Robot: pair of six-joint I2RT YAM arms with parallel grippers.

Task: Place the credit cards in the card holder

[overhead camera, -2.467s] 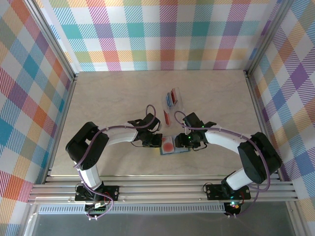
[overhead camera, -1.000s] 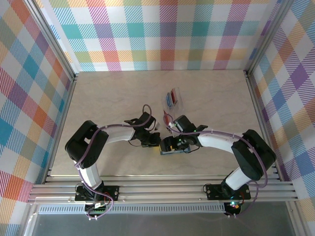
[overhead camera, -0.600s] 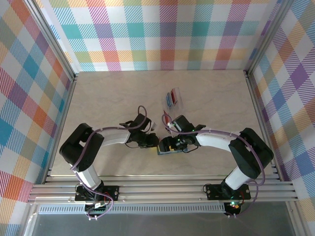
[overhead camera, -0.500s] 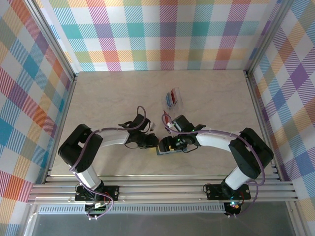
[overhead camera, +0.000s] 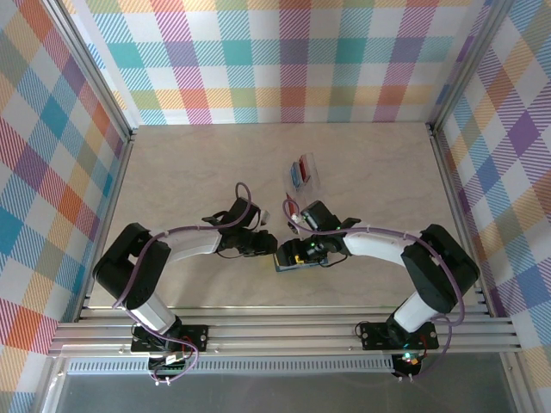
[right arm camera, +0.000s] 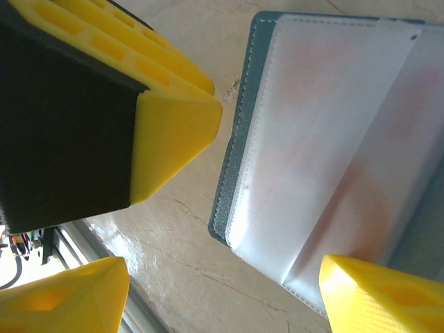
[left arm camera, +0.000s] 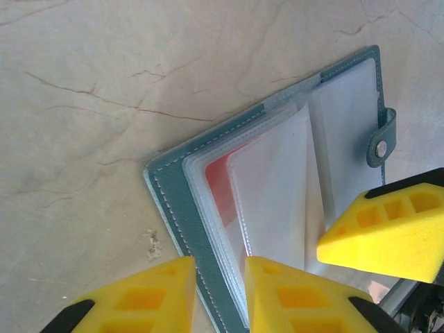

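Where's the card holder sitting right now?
Top view: the card holder lies open on the table, centre front, beneath the right claw, nearer than the clear case.

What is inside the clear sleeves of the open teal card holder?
A red card shows through a frosted sleeve of the card holder. Whether the other sleeves hold cards cannot be told: overlapping cloudy plastic covers them.

left gripper point(left arm camera: 218, 269) parted slightly, right gripper point(right arm camera: 222, 263) moved over card holder point(left arm camera: 166, 201)

You see the card holder point(left arm camera: 170, 208) in stitched matt leatherette, its sleeves point(left arm camera: 277, 180) frosted plastic, on a smooth marbled table point(left arm camera: 104, 69).
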